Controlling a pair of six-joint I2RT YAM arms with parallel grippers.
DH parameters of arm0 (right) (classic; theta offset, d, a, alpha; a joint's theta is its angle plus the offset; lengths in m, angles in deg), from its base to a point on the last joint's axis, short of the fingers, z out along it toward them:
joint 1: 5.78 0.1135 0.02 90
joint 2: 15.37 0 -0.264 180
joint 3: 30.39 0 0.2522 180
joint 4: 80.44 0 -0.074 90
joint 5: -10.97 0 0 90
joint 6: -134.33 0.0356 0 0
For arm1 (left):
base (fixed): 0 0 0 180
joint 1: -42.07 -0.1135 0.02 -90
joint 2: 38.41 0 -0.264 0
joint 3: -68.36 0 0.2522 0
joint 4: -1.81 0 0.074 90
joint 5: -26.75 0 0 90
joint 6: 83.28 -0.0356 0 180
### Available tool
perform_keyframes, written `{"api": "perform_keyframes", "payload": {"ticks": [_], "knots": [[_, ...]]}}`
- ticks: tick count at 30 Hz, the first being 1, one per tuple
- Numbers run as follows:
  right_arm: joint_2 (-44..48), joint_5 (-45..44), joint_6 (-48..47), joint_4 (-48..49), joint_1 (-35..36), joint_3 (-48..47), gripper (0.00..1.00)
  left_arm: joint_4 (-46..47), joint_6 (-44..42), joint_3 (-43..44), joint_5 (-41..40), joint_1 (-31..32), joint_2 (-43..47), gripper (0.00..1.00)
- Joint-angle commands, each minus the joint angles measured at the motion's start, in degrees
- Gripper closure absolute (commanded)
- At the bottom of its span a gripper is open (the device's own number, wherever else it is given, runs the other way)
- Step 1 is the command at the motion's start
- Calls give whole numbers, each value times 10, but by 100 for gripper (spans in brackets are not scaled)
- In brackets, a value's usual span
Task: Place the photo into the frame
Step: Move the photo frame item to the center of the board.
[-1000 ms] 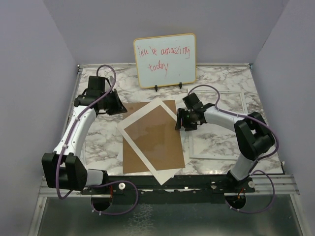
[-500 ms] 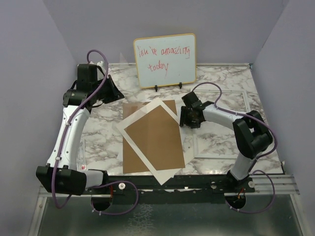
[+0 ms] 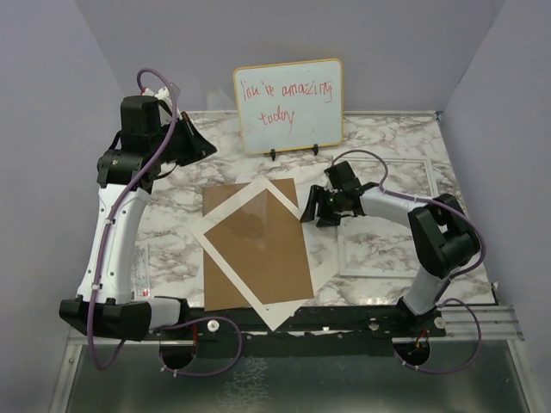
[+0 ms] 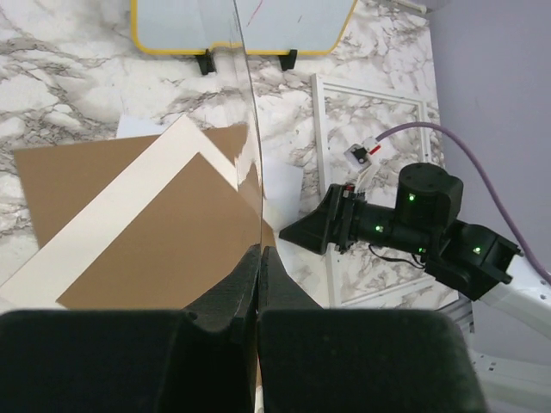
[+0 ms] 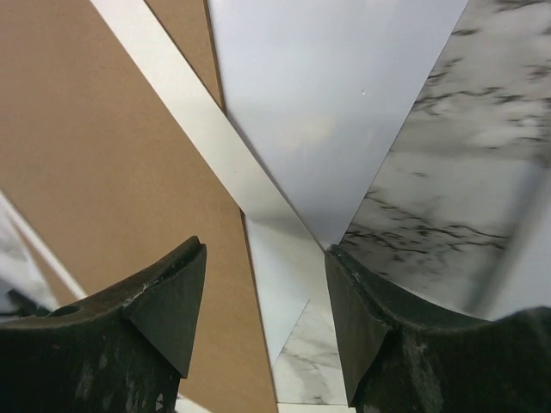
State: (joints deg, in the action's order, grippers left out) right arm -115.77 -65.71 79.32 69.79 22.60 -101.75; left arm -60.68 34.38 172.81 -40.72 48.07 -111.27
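My left gripper [image 3: 207,146] is raised at the back left, shut on the edge of a clear glossy pane [image 4: 247,129] that stands on edge in the left wrist view. The frame's thin white rim [image 3: 379,276] lies flat on the marble at the right. A plain white sheet [image 5: 288,275], perhaps the photo face down, peeks out beside the brown backing board [image 3: 258,249]; no printed side shows. My right gripper [image 3: 312,209] is open and low over the board's right edge, with the white sheet and a grey glossy corner [image 5: 336,103] between its fingers [image 5: 168,297].
A white mat with a cut-out window [image 3: 231,280] lies skewed over the brown board. A wood-edged whiteboard with red handwriting [image 3: 288,105] stands on a small stand at the back. Purple walls close in both sides. The arm bases and a metal rail run along the near edge.
The left arm has risen and drawn back to the left with the pane in its grip. The mat and board have slid left. The right gripper has followed a little to the left, still open.
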Motion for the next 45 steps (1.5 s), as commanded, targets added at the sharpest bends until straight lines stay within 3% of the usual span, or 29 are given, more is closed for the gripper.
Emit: {"api": "perform_keyframes", "payload": {"ticks": [1, 18, 23, 27, 30, 34, 38, 45], "knots": [[-50, 120, 26, 13, 10, 40, 37, 16, 19, 33, 13, -3, -7, 100], [-133, 191, 117, 195, 12, -13, 37, 36, 46, 66, -7, -2, -31, 100], [-160, 196, 145, 238, 25, -50, 37, 62, 50, 65, 26, -1, -35, 100], [-156, 157, 95, 139, 25, -131, 37, 75, 51, 56, 42, 2, -31, 100], [-98, 81, 47, 53, 25, -156, 37, 81, 52, 56, 49, 8, -28, 100], [26, -50, 12, -31, 17, -124, 37, 94, 62, 53, 65, 17, -25, 100], [81, -189, 6, -134, 4, -85, 37, 99, 69, 48, 67, 35, -28, 100], [71, -248, 8, -192, -20, -20, 37, 101, 77, 43, 72, 62, -42, 100]]}}
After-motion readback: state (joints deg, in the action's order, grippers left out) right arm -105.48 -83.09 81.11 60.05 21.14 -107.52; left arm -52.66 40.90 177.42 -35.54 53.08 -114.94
